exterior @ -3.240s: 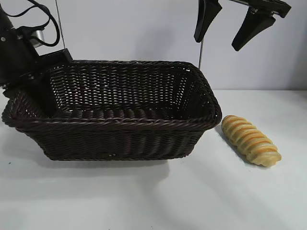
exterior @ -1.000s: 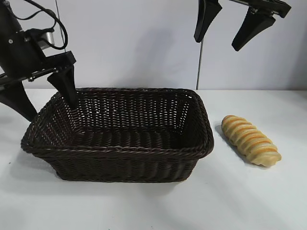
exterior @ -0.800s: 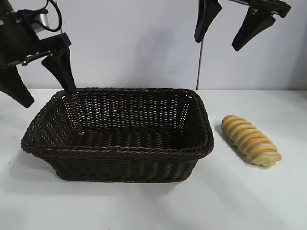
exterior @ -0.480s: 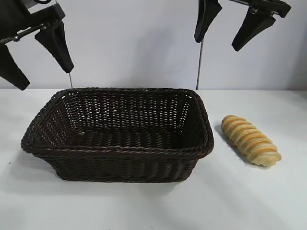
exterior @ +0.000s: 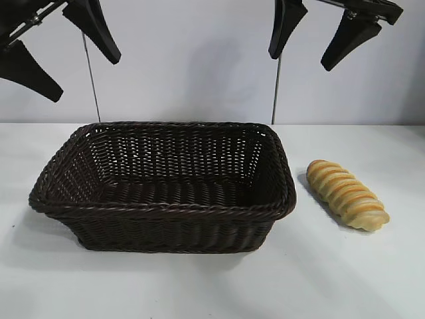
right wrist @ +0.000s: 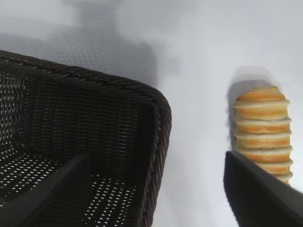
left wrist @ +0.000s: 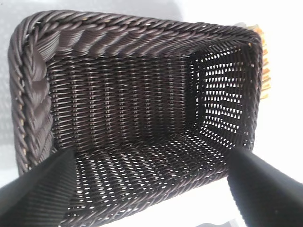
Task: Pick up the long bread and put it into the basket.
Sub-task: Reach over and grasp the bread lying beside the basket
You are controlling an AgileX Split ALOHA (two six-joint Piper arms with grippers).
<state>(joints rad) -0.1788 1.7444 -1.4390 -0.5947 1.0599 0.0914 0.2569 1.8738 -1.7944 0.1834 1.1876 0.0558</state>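
The white table (exterior: 345, 279) spreads under everything, and the basket (exterior: 166, 209) sits on it below and between the two sets of fingers, its dark woven inside holding nothing that I can see. The left gripper (exterior: 63, 50) hangs high above the basket's left end, its two black fingers (exterior: 93, 23) spread wide with only air between them; from its wrist the basket's floor shows straight down between the two fingertips. The right gripper (exterior: 319, 40) hangs high over the basket's right end and the strip of table beside it, fingers (exterior: 348, 40) likewise wide apart and holding nothing. The long bread (exterior: 346, 194) lies flat on the table well below the right gripper's fingers, just beside the basket's right wall, apparently not touching it, though from here the gap is hard to judge. Its ridged, striped top faces up.
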